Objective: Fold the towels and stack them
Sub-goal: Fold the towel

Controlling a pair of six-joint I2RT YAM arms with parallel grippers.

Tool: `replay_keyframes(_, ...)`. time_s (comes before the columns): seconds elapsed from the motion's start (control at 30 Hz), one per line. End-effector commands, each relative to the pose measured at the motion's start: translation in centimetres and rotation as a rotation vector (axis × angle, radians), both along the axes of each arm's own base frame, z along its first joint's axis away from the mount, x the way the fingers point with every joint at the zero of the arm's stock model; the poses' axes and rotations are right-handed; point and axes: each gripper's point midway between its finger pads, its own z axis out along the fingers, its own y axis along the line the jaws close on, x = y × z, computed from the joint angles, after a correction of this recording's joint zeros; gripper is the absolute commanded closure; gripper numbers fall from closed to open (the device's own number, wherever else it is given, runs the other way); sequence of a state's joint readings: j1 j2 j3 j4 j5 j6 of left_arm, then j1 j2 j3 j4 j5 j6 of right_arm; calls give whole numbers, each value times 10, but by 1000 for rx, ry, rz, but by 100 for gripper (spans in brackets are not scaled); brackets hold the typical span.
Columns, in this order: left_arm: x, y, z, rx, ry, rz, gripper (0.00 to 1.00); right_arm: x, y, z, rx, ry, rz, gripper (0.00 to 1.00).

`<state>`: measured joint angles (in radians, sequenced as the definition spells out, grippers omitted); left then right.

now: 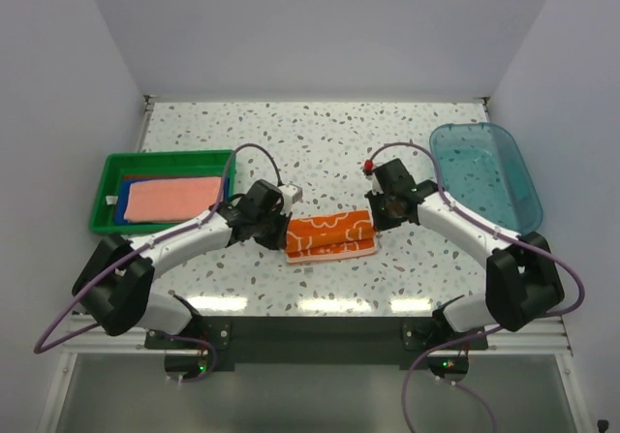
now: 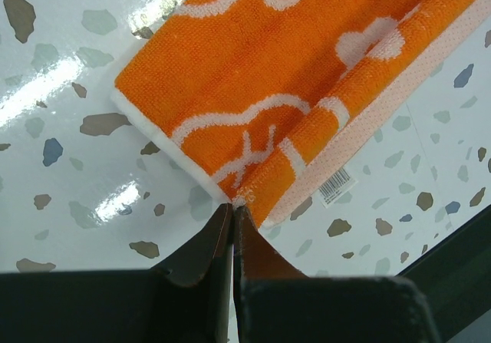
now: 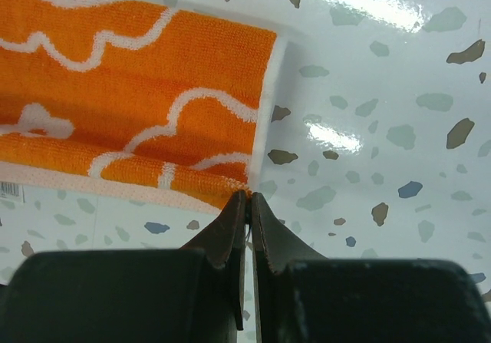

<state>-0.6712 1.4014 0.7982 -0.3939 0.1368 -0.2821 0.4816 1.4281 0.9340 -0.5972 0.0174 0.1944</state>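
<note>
The orange towel with white flower outlines (image 1: 329,236) lies partly folded on the table between the two arms. My left gripper (image 1: 282,222) is shut on its left near corner, seen in the left wrist view (image 2: 232,205) where the orange towel (image 2: 261,74) has its near edge lifted and turned over, showing the pale underside and a barcode label (image 2: 335,186). My right gripper (image 1: 372,218) is shut on its right near corner (image 3: 249,196); the orange towel (image 3: 130,120) spreads left of it. A pink towel (image 1: 174,199) lies over a royal blue one (image 1: 124,210) in the tray. The rust-brown towel is hidden.
The green plastic tray (image 1: 107,183) stands at the left. The clear blue plastic tub (image 1: 486,173) stands at the right back. Purple cables loop over both arms. The terrazzo table's near edge runs just behind the arm bases.
</note>
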Motion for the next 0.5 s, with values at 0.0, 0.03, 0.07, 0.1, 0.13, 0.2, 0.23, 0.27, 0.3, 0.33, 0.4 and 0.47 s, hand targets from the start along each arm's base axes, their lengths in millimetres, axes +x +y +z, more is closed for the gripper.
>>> replay_keyframes(0.0, -5, 5, 8, 15, 3, 12, 100, 5, -9, 11, -12, -46, -48, 100)
replay_keyframes(0.03, -5, 5, 8, 15, 7, 10, 100, 3, -9, 11, -9, -43, -51, 100)
replay_keyframes(0.07, -6, 5, 6, 18, 12, 8, 100, 0, -9, 8, -4, -31, -51, 100)
replay_keyframes(0.1, -8, 5, 4, 17, 21, 4, 100, -2, -9, 6, -3, -26, -57, 100)
replay_keyframes(0.13, -9, 3, 4, 14, 25, 3, 100, -3, -10, 3, -7, -23, -61, 100)
replay_keyframes(0.2, -12, 1, 2, 7, 35, -9, 100, -7, -13, -3, -12, -7, -76, 100)
replay_keyframes(0.23, -13, -2, 2, 3, 37, -12, 100, -8, -12, -5, -9, -4, -76, 100)
replay_keyframes(0.27, -16, -1, -1, 5, 48, -11, 100, -10, -12, -8, -4, 2, -83, 100)
replay_keyframes(0.3, -17, -2, -2, 1, 50, -12, 100, -11, -12, -11, -2, 6, -84, 100)
replay_keyframes(0.33, -18, -3, -3, -1, 52, -15, 99, -12, -12, -13, -2, 13, -86, 100)
replay_keyframes(0.4, -23, -2, -11, 5, 75, -15, 98, -15, -11, -18, 5, 25, -87, 100)
replay_keyframes(0.47, -29, -2, -17, 13, 91, -25, 97, -16, -10, -22, 10, 33, -87, 100)
